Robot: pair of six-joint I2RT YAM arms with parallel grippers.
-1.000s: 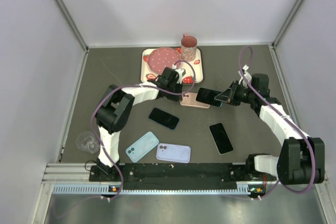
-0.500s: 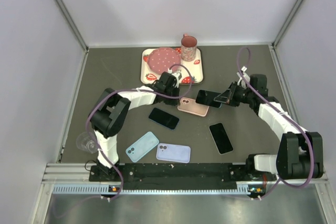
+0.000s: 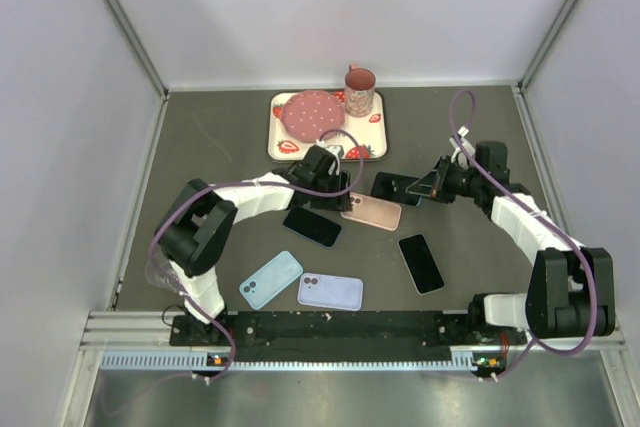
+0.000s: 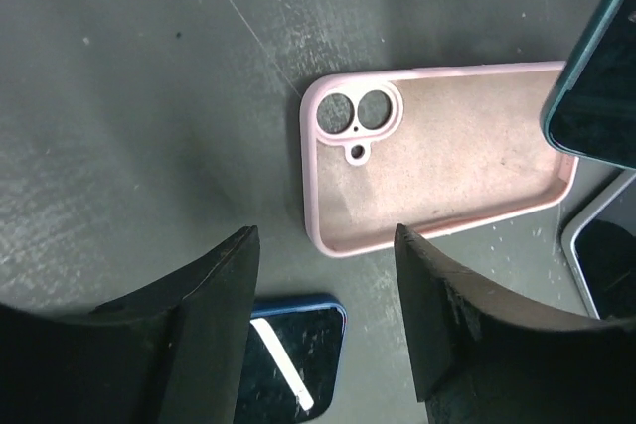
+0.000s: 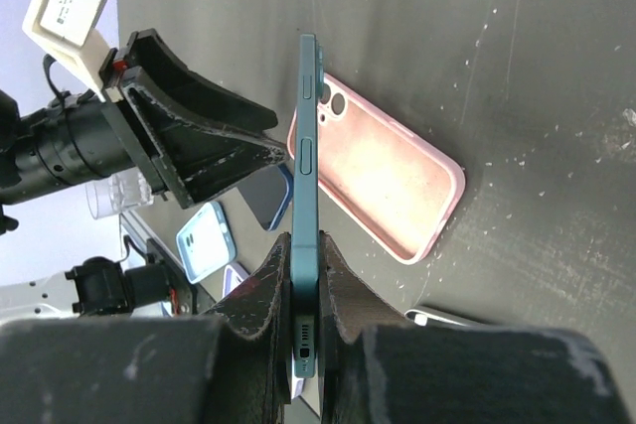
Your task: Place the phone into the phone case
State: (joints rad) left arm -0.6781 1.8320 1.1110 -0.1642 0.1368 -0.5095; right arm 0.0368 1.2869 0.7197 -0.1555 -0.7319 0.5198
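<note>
While the right gripper (image 5: 304, 255) is clamped on the flat faces of the teal phone (image 5: 307, 161), the phone hangs edge-on over the plain end of the pink phone case (image 4: 437, 156), which lies open side up on the dark table (image 3: 220, 147). The left gripper (image 4: 323, 275), jaws apart, hovers by the case's camera-hole end. A black phone (image 3: 311, 226) lies just beside it.

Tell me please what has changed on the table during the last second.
The pink case slid toward the near edge, and the left pincer came the same way; it is open now, gripping nothing. The right pincer stays shut on the teal phone, held edge-on by the case, hardly moved. The tray, mug, two dark phones and two bluish cases lie as before.
</note>
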